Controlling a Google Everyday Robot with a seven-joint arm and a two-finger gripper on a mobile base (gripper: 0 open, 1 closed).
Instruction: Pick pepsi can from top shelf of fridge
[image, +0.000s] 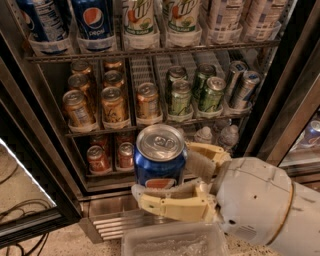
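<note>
We face the fridge (272, 100), which stands on a speckled floor (55, 241). Its top shelf (150, 51) is lined with trays of blue and white-green cans. The gripper (162, 172) on our white arm sits low in front of the ribbed steel base (120, 222). Its tan fingers (170, 206) are clamped on the pepsi can (160, 157), which is upright, well below that shelf and outside the cooler. Dark cables (20, 205) lie at lower left.

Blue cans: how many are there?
4: one blue can gripped in the hand before the fridge; two at the left of the top shelf; one at the far right edge, beyond the door. More may hide behind.
</note>
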